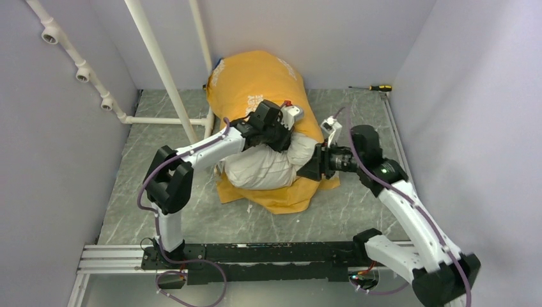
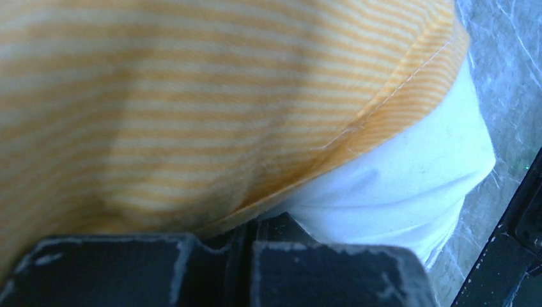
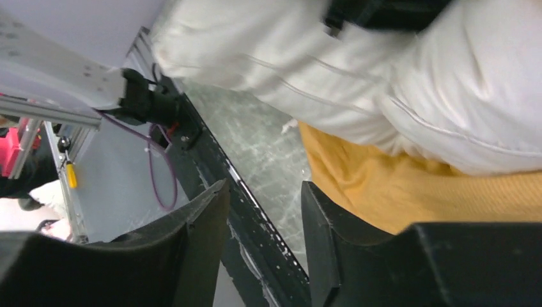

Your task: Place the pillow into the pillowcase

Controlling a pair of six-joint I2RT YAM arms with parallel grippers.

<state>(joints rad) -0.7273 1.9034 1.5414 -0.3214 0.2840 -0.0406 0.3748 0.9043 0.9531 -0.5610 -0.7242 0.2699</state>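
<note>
Where the pillowcase [image 1: 255, 80] leans on the back wall at the middle of the table's [image 1: 364, 204] far edge, yellow-orange side up, the pillow [image 1: 262, 167] sits partly inside. Its white near end bulges out of the mouth, over a flap of the pillowcase lying flat on the table. The left gripper [image 2: 246, 246] is pinched closed on the stitched hem of the pillowcase. The right gripper [image 3: 263, 190], just beside the pillow's right side, has its jaws apart — nothing between them.

Robot lab cell — blank walls [image 1: 473, 96], alu rail [image 1: 108, 259], PVC pipes [image 1: 160, 64].
</note>
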